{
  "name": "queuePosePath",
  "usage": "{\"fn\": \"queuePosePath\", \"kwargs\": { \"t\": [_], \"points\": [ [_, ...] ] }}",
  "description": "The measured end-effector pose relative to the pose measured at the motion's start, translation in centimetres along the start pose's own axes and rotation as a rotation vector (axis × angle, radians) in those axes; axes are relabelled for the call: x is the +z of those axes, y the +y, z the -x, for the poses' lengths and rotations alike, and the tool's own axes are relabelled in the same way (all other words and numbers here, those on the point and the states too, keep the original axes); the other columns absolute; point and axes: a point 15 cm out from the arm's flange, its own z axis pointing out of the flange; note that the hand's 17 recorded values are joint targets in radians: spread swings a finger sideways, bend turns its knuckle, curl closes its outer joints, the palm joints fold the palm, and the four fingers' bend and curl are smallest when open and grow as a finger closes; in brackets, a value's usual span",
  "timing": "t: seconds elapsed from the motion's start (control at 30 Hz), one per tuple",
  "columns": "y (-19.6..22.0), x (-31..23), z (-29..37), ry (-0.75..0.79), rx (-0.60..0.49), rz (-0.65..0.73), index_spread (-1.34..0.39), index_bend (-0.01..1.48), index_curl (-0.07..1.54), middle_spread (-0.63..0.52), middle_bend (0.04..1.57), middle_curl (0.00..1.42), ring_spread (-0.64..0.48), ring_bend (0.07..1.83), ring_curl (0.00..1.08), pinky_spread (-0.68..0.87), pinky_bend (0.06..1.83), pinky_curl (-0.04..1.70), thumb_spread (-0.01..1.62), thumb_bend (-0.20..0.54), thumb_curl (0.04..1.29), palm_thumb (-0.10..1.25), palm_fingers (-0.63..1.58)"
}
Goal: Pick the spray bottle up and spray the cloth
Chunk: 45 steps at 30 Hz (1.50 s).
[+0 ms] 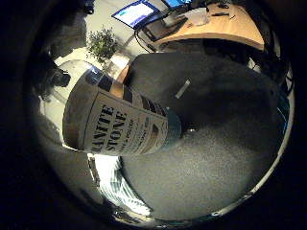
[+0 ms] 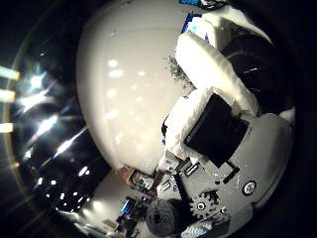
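The spray bottle [image 1: 115,125] fills much of the little finger side view, close to my palm. It has a labelled body with dark and tan bands and a teal end. It stands on a grey surface [image 1: 216,158]. In the thumb side view a pale wall takes up much of the picture. My right hand [image 2: 218,114] has white and black fingers in front of that wall. A striped white and green cloth [image 1: 120,189] lies on the grey surface beside the bottle, partly hidden by it.
A small white strip [image 1: 182,89] lies on the grey surface. Beyond it stands a wooden desk [image 1: 225,29] with a monitor [image 1: 135,12]. A potted plant [image 1: 101,44] stands behind the bottle.
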Motion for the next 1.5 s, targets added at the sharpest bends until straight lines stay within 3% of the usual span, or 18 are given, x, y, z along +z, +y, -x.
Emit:
{"fn": "queuePosePath", "kwargs": {
  "t": [0.27, 0.47, 0.87, 1.1, 1.5],
  "points": [
    [-0.1, -0.2, 0.4, -0.007, 0.013, 0.007, -0.31, 1.09, 0.65, -0.2, 1.32, 0.63, -0.21, 1.4, 0.58, -0.38, 1.25, 0.51, 1.23, -0.007, 0.72, 0.91, 1.25],
    [0.1, -1.1, 1.8, 0.024, 0.017, 0.105, -0.3, 1.09, 0.64, -0.2, 1.32, 0.62, -0.21, 1.41, 0.58, -0.38, 1.24, 0.53, 1.19, -0.008, 0.76, 0.92, 1.25],
    [-2.6, -4.0, 7.6, 0.126, -0.112, 0.239, -0.31, 1.09, 0.64, -0.2, 1.32, 0.62, -0.21, 1.42, 0.58, -0.38, 1.24, 0.54, 1.04, -0.011, 0.84, 0.92, 1.24],
    [-0.3, -5.6, 12.1, 0.151, -0.196, 0.406, -0.31, 1.08, 0.64, -0.2, 1.33, 0.62, -0.21, 1.42, 0.58, -0.37, 1.24, 0.55, 1.0, -0.011, 0.87, 0.92, 1.24],
    [3.6, -6.5, 24.1, 0.146, -0.365, 0.565, -0.32, 1.07, 0.65, -0.2, 1.33, 0.63, -0.21, 1.42, 0.59, -0.37, 1.25, 0.56, 0.98, -0.013, 0.89, 0.92, 1.23]
  ]
}}
